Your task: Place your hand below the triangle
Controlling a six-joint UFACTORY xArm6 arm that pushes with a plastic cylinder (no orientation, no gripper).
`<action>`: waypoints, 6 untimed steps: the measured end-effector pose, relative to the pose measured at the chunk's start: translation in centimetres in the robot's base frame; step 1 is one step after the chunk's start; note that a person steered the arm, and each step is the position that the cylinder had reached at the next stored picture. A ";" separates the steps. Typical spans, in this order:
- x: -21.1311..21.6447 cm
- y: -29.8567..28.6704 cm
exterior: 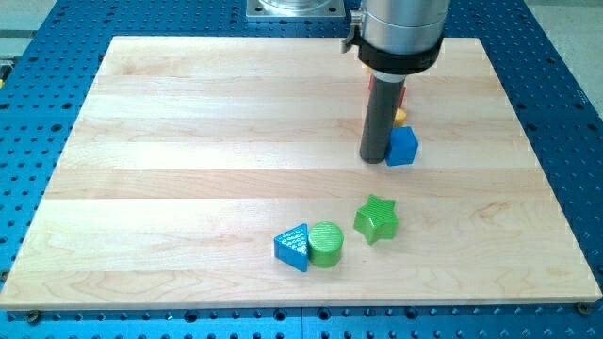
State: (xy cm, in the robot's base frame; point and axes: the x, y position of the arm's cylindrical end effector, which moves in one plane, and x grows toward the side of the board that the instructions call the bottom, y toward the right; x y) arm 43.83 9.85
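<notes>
My tip stands upright, touching the blue block, well above the blue triangle.

Wooden surface, pale planks, sits on a blue perforated base. Green cylinder near the view's bottom centre. Green star just to its upper right, a small gap between them. Blue cube-like block further up, toward the view's right of centre. Behind it, a yellow block and a red block, both mostly hidden, shapes unclear. Grey metal mount at the view's top edge.
</notes>
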 end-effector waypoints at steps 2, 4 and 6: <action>1.0 -10.0; 10.6 -26.4; 18.0 -19.4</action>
